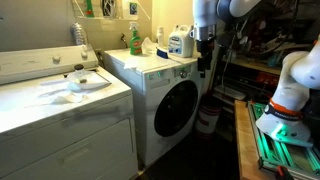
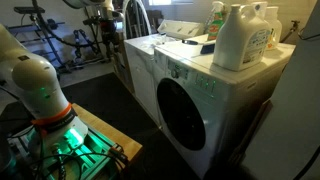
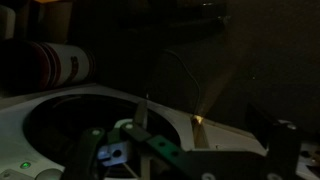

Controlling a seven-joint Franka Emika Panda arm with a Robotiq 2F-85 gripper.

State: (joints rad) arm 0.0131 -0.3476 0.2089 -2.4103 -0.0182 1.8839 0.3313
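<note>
My gripper (image 1: 204,44) hangs from the white arm in the air, just beyond the far edge of the white front-load washer (image 1: 150,72). It also shows far back in an exterior view (image 2: 111,33). Well away from it are two white detergent bottles (image 1: 180,42) on the washer top, seen close up in an exterior view (image 2: 232,38). In the dark wrist view the two fingers stand wide apart at the lower edges, with nothing between them (image 3: 185,160). Below them lie the white washer (image 3: 60,125) and its dark round door.
A green bottle (image 1: 134,40) and a white cloth (image 1: 150,46) stand on the washer. Another machine (image 1: 60,100) stands beside it with a rag on its top. The washer's round door (image 2: 186,112) is shut. The robot base (image 1: 285,105) stands on a wooden stand with green light.
</note>
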